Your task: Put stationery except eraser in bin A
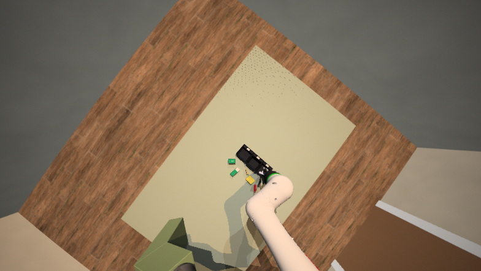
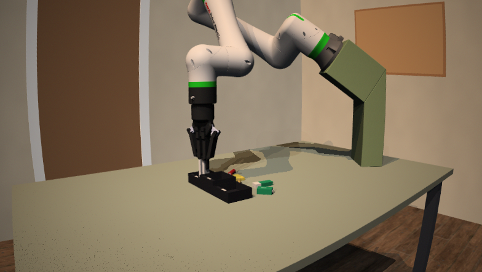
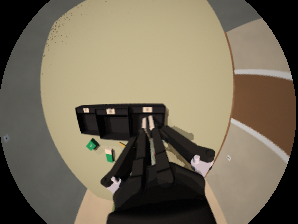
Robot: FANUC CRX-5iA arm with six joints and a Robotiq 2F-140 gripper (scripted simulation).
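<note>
My gripper (image 2: 203, 173) (image 3: 149, 121) is shut, its pale fingertips close together with no object visible between them. The tips are down in the end bin (image 2: 193, 179) (image 3: 161, 113), rightmost in the wrist view; its contents are mostly hidden. Its label is too small to read. On the table lie a green block (image 1: 231, 161) (image 2: 264, 190) (image 3: 92, 145), a green and white eraser (image 1: 234, 172) (image 2: 265, 183) (image 3: 109, 156), a small yellow and dark piece (image 1: 246, 171), a yellow block (image 1: 250, 180) (image 2: 239, 177) and a red cylinder (image 1: 254, 187) (image 2: 232, 172).
The middle bin (image 3: 114, 137) and the other end bin (image 1: 238, 156) (image 2: 239, 196) stand in one row with it. In the exterior view the middle wall stands higher than the nearest one. The green arm stand (image 1: 163, 257) (image 2: 373, 132) is at the table's far end.
</note>
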